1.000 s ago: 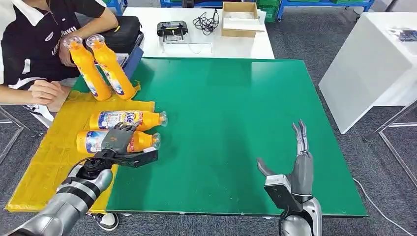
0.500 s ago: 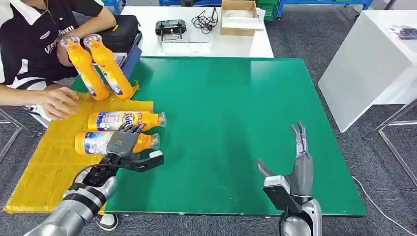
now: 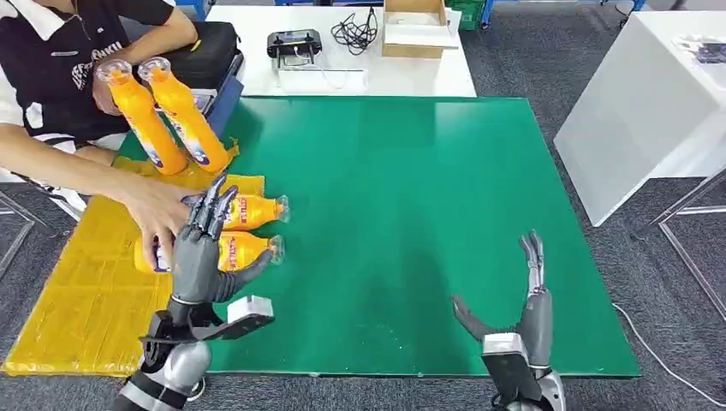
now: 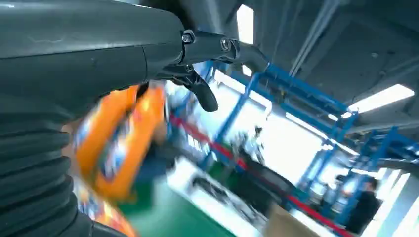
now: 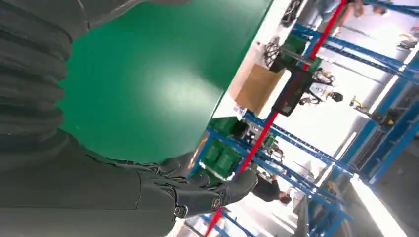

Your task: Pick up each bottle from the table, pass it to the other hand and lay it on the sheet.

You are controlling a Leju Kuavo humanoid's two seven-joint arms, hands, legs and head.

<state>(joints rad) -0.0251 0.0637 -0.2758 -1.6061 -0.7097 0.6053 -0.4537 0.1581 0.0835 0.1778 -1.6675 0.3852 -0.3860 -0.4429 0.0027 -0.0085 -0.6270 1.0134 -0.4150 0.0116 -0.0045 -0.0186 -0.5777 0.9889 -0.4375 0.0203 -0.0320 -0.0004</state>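
Two orange bottles lie side by side on the yellow sheet (image 3: 77, 291), the far one (image 3: 254, 211) and the near one (image 3: 246, 249), caps toward the green table (image 3: 402, 205). My left hand (image 3: 200, 250) is raised above them, fingers spread, holding nothing. A person's hand (image 3: 157, 216) reaches onto the lying bottles. The person's other hand steadies two more orange bottles (image 3: 167, 120) standing tilted at the sheet's far end. They appear blurred (image 4: 118, 138) past my left hand's fingers (image 4: 202, 94). My right hand (image 3: 531, 300) hangs open over the table's near right, fingers straight (image 5: 197, 192).
Behind the green table stands a white table with a cardboard box (image 3: 417, 30), a black device (image 3: 295, 44) and cables (image 3: 355, 34). A black case (image 3: 210, 56) sits beside the person. Another white table (image 3: 651, 111) stands to the right.
My left hand has lifted off the near lying bottle and risen with its fingers spread. The person's hand has moved across the sheet onto the lying bottles. My right hand has barely moved.
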